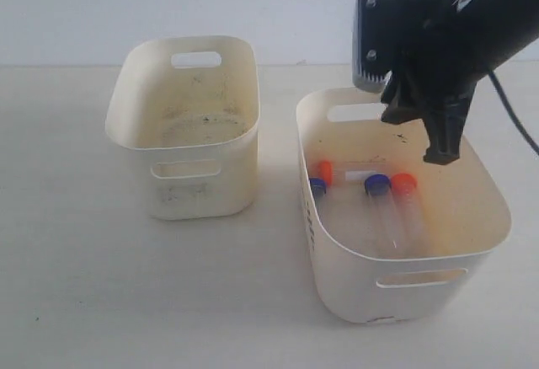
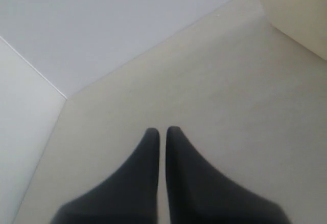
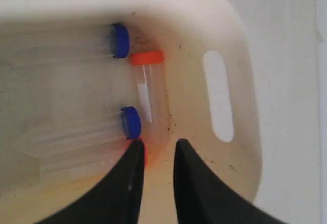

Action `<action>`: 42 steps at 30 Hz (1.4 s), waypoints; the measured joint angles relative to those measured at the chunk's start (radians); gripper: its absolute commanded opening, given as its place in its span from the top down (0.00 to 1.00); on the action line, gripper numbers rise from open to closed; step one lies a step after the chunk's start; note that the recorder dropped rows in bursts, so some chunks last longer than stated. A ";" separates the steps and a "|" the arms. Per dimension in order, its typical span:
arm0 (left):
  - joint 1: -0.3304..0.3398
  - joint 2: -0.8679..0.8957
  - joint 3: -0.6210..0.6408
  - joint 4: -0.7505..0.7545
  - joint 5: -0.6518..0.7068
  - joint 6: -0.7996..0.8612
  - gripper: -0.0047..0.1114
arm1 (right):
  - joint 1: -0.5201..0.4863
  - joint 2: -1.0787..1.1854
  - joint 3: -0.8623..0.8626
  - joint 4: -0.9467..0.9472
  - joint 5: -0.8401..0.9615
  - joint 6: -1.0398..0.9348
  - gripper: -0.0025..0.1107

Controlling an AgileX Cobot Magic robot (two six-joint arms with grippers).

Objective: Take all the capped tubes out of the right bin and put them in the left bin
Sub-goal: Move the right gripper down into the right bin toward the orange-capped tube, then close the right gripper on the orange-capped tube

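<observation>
The right gripper [image 3: 158, 144] is hanging over the right bin [image 3: 240, 81], its jaws standing narrowly apart and gripping nothing. One finger is covering most of an orange cap [image 3: 145, 155]. All four capped tubes [image 3: 131, 121] are lying on the bin floor, their clear bodies blurring into the cream plastic. The left bin [image 1: 194, 184] is standing apart. The left gripper [image 2: 162, 132], jaws nearly touching, is pointing across the table [image 2: 230, 106]; the exterior view is not catching it.

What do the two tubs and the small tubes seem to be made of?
The smaller tub and larger tub: likely moulded plastic, cream, smooth; rounded corners and handle slots suggest it. The tubes: probably clear plastic, since the tub shows through; caps look opaque plastic.
</observation>
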 measured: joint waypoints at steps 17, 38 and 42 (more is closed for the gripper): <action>0.000 0.000 0.000 0.000 0.000 0.000 0.92 | 0.000 0.208 0.000 0.053 -0.101 -0.245 0.79; 0.000 0.000 0.000 0.000 0.000 0.000 0.92 | 0.000 0.337 0.000 0.079 -0.194 -0.272 0.55; 0.000 0.000 0.000 0.000 0.000 0.000 0.92 | 0.000 0.355 0.000 0.079 -0.216 -0.272 0.55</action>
